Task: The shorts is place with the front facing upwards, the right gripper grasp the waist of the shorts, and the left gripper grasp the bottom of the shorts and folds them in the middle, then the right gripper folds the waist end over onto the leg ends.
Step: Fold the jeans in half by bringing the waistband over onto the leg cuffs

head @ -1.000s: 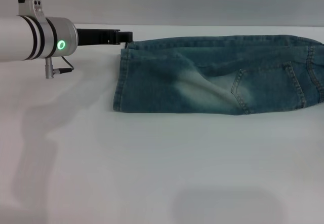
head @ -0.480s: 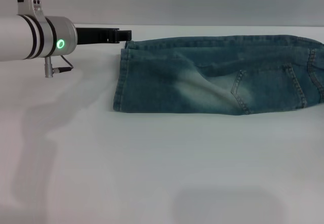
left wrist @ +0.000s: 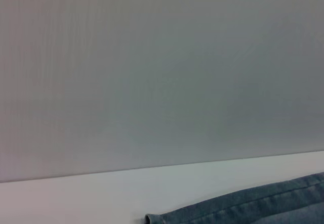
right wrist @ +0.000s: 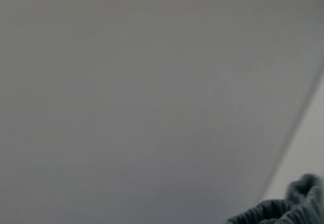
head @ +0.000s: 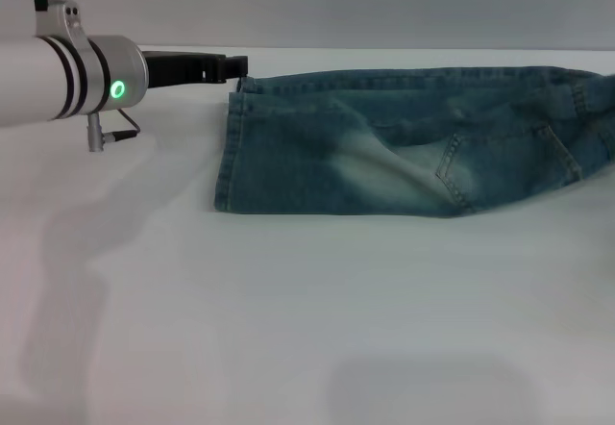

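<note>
Centrally, smooth white table, folded blue denim shorts with pale faded patch, flat stitched leg ends just beside black-pronged left gripper, finger state indeterminate, bunched waist end toward the right edge.

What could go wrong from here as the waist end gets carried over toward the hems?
The left gripper sits right at the far hem corner of the shorts; if it lingers, the incoming fold could land on it. The waist end is lifting at the head view's right edge, with the right gripper out of view, so its hold cannot be checked. The halves already lie askew, so the final fold may come out crooked.
</note>
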You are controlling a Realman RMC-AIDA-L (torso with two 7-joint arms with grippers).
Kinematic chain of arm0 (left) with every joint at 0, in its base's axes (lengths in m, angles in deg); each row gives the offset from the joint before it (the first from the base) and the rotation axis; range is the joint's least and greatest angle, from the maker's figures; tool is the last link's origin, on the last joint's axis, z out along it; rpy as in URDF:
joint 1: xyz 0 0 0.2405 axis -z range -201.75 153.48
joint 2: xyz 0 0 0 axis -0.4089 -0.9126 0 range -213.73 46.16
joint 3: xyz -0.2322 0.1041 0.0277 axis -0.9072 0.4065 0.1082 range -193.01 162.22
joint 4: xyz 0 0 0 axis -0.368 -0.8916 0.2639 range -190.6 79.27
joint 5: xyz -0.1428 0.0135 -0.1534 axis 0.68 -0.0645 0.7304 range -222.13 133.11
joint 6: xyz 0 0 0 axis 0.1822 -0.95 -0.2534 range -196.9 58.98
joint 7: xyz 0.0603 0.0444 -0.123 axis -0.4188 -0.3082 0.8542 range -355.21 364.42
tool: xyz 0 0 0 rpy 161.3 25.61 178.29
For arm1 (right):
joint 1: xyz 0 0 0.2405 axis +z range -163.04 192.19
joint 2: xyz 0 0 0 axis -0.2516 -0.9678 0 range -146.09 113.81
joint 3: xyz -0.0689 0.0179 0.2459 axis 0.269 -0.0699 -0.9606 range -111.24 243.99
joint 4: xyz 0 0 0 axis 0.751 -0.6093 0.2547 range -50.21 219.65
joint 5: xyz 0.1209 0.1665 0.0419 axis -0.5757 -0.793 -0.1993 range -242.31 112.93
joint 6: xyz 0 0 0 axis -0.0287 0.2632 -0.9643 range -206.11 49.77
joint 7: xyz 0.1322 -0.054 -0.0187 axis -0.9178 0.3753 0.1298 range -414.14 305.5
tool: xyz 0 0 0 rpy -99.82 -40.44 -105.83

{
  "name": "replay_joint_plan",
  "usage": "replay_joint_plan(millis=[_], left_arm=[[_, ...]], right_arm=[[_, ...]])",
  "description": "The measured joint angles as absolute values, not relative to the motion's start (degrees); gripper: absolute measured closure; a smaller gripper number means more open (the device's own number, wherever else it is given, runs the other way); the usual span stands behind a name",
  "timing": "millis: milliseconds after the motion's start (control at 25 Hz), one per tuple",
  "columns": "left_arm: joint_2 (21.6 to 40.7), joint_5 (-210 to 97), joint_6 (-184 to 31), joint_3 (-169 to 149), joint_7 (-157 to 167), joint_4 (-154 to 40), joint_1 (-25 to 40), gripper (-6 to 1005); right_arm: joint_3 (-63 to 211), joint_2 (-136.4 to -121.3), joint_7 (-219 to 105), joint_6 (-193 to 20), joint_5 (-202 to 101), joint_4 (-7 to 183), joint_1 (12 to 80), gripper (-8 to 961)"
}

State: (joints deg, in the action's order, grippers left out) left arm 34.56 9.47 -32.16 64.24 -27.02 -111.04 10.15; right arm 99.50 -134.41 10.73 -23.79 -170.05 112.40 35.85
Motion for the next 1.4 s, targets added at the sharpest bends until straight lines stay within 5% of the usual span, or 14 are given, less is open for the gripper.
replay_joint_plan(millis=[720, 1400], left_arm=[[34.60, 16.74, -43.00, 73.91, -27.76, -110.14, 4.99, 392], [34.33, 17.88, -60.19, 73.38, -27.07, -118.47, -11.08, 384]], right_arm=[[113.28, -134.62, 5.52, -19.43, -169.87, 116.82, 48.99, 893], [129.79, -135.45, 3.29, -27.28, -170.08, 113.34, 60.73, 893]])
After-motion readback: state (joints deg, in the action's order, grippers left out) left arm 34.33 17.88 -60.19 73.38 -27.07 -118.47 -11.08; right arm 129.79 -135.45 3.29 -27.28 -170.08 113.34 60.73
